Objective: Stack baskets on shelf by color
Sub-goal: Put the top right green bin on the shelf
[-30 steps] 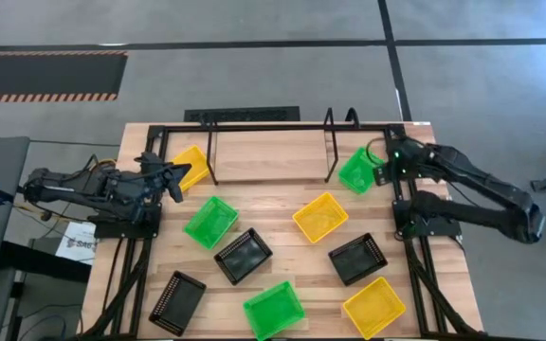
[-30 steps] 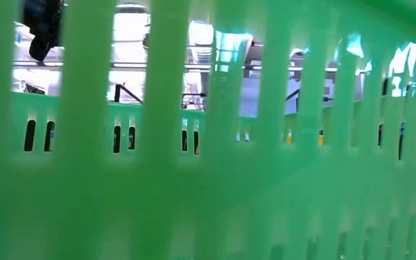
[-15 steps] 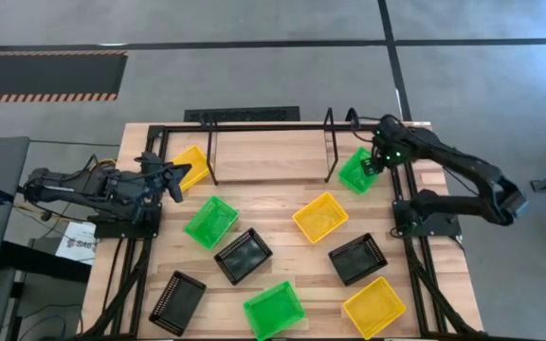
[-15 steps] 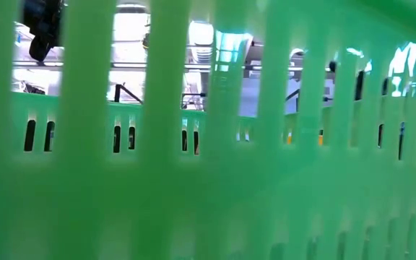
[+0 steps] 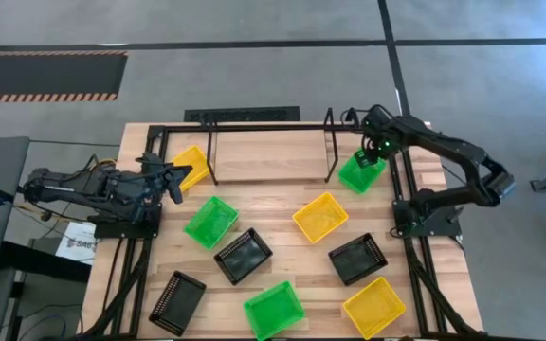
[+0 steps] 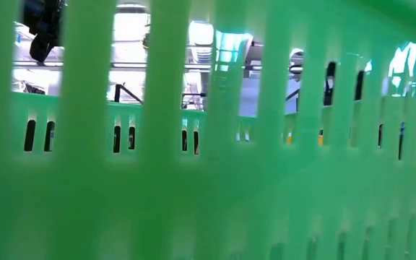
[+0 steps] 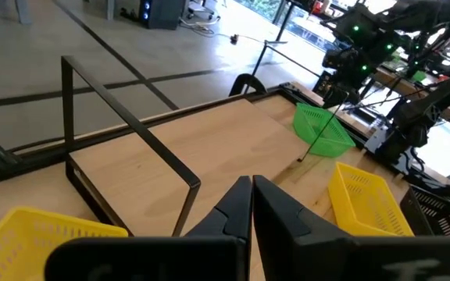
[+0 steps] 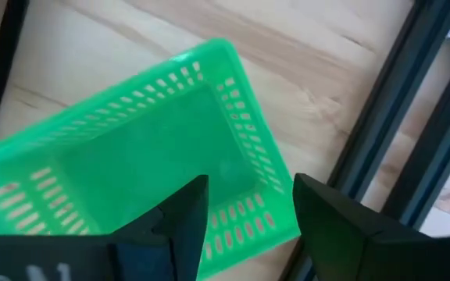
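Observation:
A green basket [image 5: 356, 174] lies on the table by the right end of the shelf [image 5: 268, 156], a low black tube rack on a pale board. My right gripper [image 8: 248, 204] hangs open over this basket [image 8: 131, 168], pointing down, one finger above its inside and one beyond its end wall. My left gripper [image 5: 174, 176] waits shut at the table's left, beside a yellow basket [image 5: 190, 163]. Scattered on the table are two more green baskets [image 5: 209, 222] [image 5: 274, 309], two yellow [image 5: 320, 216] [image 5: 374, 306] and three black [image 5: 244, 255] [image 5: 357, 258] [image 5: 177, 301].
A larger black frame [image 5: 408, 204] runs around the table; its right rail [image 8: 389, 133] passes close beside the green basket. In the low view a green basket wall [image 6: 208, 180] fills nearly the whole picture. The shelf's board [image 7: 170, 148] is bare.
My right gripper has swung toward the table's left and far edge, over the green basket by the shelf's right end. It has tipped to point more steeply down, sunk a little, and stayed open. No basket has moved.

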`<control>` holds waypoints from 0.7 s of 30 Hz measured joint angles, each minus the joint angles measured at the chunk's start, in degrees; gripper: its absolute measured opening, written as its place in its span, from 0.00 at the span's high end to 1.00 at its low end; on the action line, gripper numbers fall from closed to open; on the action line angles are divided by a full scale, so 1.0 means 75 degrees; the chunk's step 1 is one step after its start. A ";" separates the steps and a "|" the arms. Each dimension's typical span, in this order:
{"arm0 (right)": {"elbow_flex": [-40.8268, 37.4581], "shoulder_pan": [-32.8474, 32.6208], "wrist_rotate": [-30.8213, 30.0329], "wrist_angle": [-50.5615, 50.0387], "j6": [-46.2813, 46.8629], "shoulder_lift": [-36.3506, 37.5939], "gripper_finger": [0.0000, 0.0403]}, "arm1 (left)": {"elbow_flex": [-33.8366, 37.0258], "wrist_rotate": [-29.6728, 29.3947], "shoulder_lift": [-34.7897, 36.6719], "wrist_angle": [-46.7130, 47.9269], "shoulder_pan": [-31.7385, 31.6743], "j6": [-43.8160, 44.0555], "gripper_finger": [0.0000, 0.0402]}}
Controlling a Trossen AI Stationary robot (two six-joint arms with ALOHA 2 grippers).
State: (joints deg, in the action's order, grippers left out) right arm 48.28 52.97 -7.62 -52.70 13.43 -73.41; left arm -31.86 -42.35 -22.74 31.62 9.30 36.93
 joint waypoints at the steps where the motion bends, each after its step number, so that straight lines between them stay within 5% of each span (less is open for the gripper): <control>1: 0.0013 0.0000 0.0000 0.0022 0.0008 -0.0097 0.47 | 0.0000 0.0000 0.0000 0.0000 0.0000 0.0000 1.00; 12: 0.0014 0.0202 -0.0050 0.0516 0.0475 -0.1244 0.48 | 0.0000 0.0042 0.0001 0.0230 0.0000 0.0000 1.00; 21: 0.0014 0.0187 -0.0026 0.0537 0.0551 -0.0822 0.49 | 0.0000 0.0079 0.0000 0.0281 0.0000 0.0071 1.00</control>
State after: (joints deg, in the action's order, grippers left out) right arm 48.38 54.37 -7.81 -48.68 17.56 -79.57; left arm -31.86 -41.76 -22.74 33.72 9.30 37.46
